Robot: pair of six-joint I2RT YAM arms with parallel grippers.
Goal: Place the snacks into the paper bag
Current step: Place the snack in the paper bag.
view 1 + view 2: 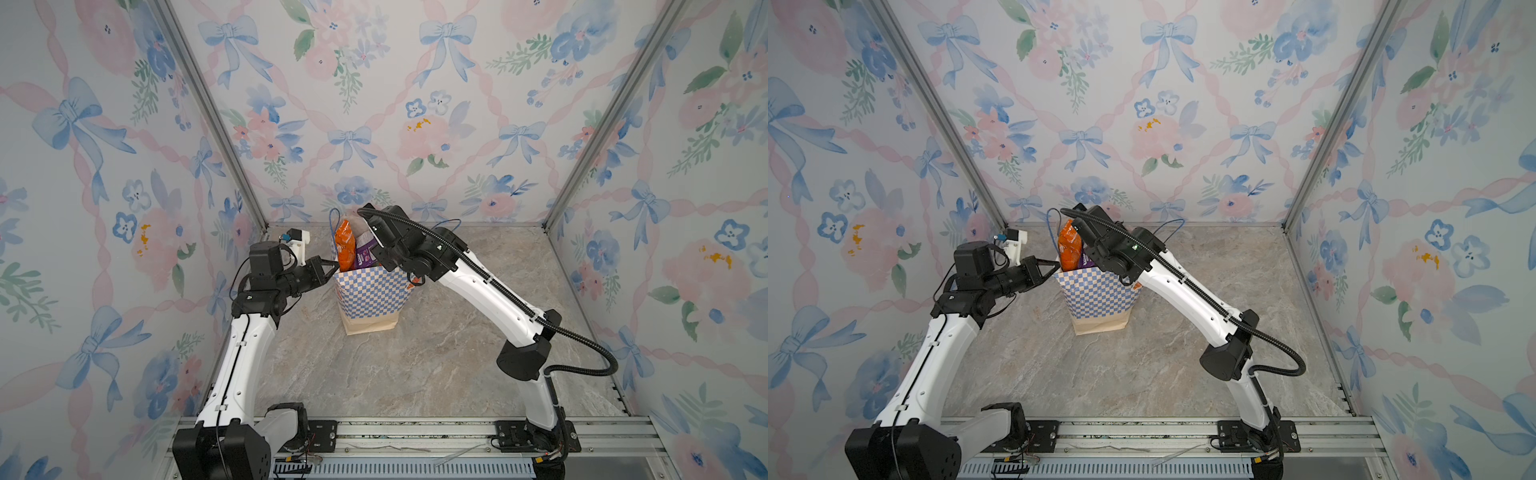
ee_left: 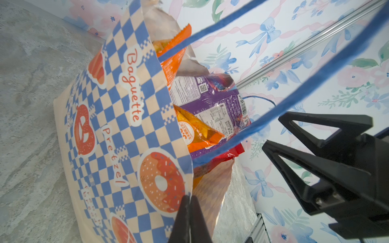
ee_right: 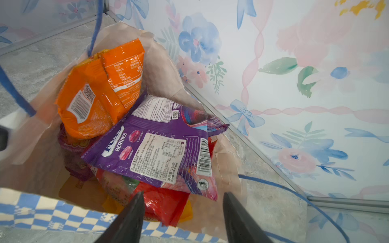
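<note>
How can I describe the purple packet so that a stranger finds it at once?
Start at the checkered blue-and-white paper bag standing on the table. In its open top, beside the upright orange pouch, lies the purple packet, on top of the other snacks. It alone shows the white word BERRIES.

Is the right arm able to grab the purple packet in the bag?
Probably yes. The right gripper hangs open over the mouth of the bag, and the purple packet lies on top of the pile with nothing covering it.
</note>
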